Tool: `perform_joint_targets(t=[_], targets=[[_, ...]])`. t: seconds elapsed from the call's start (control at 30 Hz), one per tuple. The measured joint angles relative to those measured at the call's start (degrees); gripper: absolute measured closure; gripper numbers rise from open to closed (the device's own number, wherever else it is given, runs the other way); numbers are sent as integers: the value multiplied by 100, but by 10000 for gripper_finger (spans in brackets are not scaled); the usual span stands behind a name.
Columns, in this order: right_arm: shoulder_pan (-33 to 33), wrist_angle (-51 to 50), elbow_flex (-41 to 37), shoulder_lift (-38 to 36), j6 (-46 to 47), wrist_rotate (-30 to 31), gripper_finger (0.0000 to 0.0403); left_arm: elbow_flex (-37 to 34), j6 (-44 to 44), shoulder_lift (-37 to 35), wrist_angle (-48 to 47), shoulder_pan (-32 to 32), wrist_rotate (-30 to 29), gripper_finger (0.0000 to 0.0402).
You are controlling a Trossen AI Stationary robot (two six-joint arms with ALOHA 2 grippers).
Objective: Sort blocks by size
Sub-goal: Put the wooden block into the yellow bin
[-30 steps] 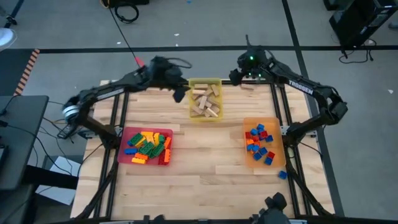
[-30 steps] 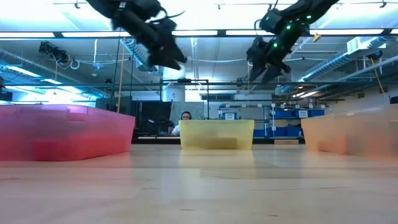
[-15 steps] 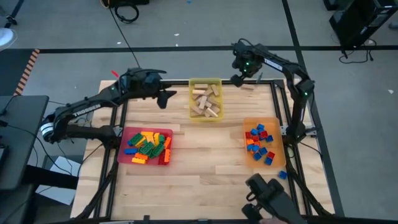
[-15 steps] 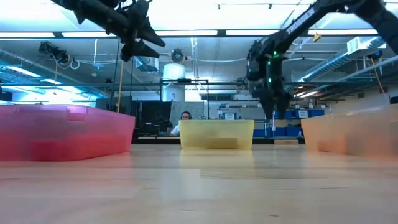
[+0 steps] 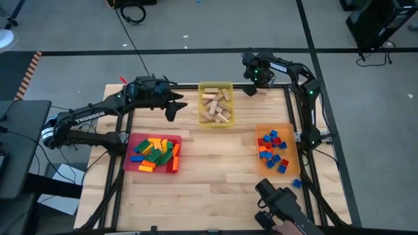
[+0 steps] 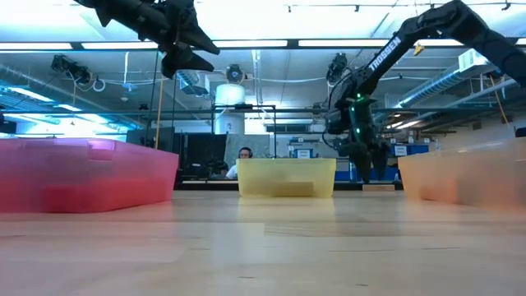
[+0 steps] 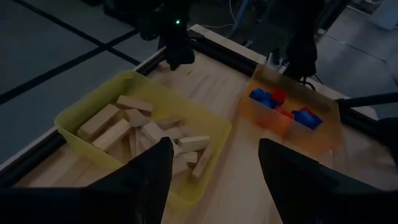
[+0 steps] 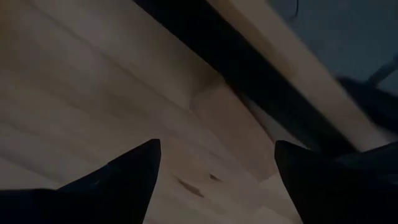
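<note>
A loose tan wooden block (image 8: 227,121) lies flat on the table by its far edge, right of the yellow tray (image 5: 215,87). My right gripper (image 5: 251,89) points down just above this block, open, a finger on either side of it (image 8: 214,168). It shows low over the table's far edge in the low view (image 6: 366,168). My left gripper (image 5: 172,109) hangs open and high, left of the yellow tray, with nothing between its fingers (image 7: 214,168). Several wooden blocks (image 5: 215,106) lie in the yellow tray.
The red tray (image 5: 130,149) at the left holds yellow, green, orange and red bricks. The orange tray (image 5: 261,130) at the right holds blue and red bricks. A blue brick (image 5: 296,183) lies on the table near it. A dark device in a person's hand (image 5: 281,207) is at the near edge.
My left gripper has drawn back from the yellow tray toward the table's left. My right gripper has tipped from slanting to pointing straight down and has sunk toward the loose wooden block at the far edge.
</note>
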Motion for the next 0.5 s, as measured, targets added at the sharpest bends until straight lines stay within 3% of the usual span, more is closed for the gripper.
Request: perform_joint_targets(t=[0.33, 0.5], targets=[[-142, 26, 5, 429, 116, 93, 83, 0, -218, 4, -93, -112, -3, 156], [-194, -92, -49, 426, 319, -539, 88, 0, -248, 4, -85, -112, -6, 156]])
